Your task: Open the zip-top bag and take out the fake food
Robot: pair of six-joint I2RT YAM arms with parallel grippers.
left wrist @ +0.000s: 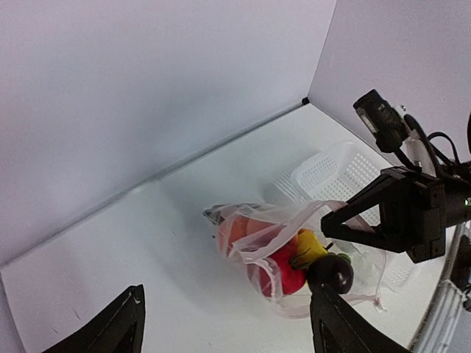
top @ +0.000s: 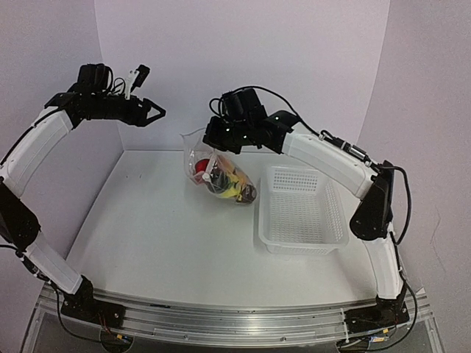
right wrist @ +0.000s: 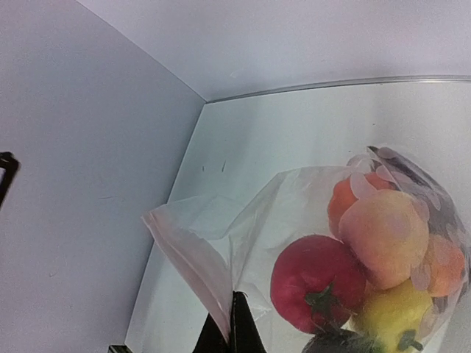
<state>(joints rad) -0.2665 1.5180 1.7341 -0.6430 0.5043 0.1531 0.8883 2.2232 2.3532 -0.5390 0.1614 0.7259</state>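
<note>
None of the fake food [right wrist: 316, 283] removed yet; bag [right wrist: 221, 235] rim pinched by the right hand [right wrist: 232, 327], left hand [top: 151, 112] held spread, well apart.

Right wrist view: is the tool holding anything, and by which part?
The right tool is shut on the zip-top bag, pinching the film at its open top edge, above the fake food.
</note>
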